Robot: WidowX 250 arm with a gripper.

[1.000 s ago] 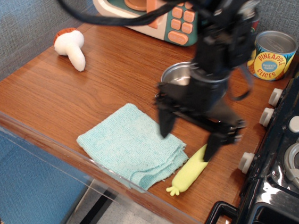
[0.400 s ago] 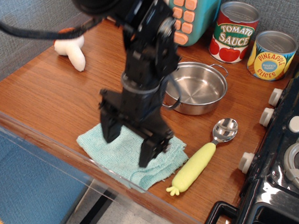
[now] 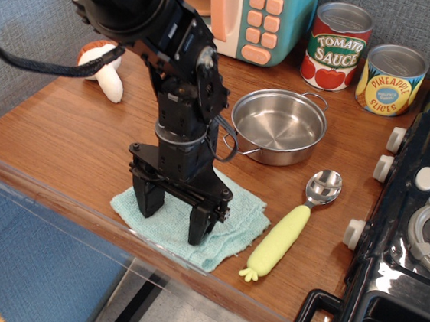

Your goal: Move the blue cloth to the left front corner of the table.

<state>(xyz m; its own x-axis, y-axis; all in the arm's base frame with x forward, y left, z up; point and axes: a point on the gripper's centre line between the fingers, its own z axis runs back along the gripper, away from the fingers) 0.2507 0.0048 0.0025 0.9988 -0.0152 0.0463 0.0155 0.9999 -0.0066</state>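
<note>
The blue cloth (image 3: 233,223) lies flat near the front edge of the wooden table (image 3: 71,138), a little left of centre. My gripper (image 3: 171,219) points straight down over the cloth's middle. Its jaws are spread open, and both fingertips (image 3: 146,204) rest on or just above the cloth. The arm hides much of the cloth's centre and left part.
A steel pan (image 3: 278,126) sits behind the cloth. A yellow-handled spoon (image 3: 289,226) lies to its right. A toy mushroom (image 3: 105,71) is at the back left. Two cans (image 3: 336,47) and a toy microwave (image 3: 257,19) stand at the back, a black toy stove (image 3: 415,228) at right.
The arm has swung from above the pan leftward and forward, then lowered onto the cloth. The jaws stay open. The cloth has not moved.
</note>
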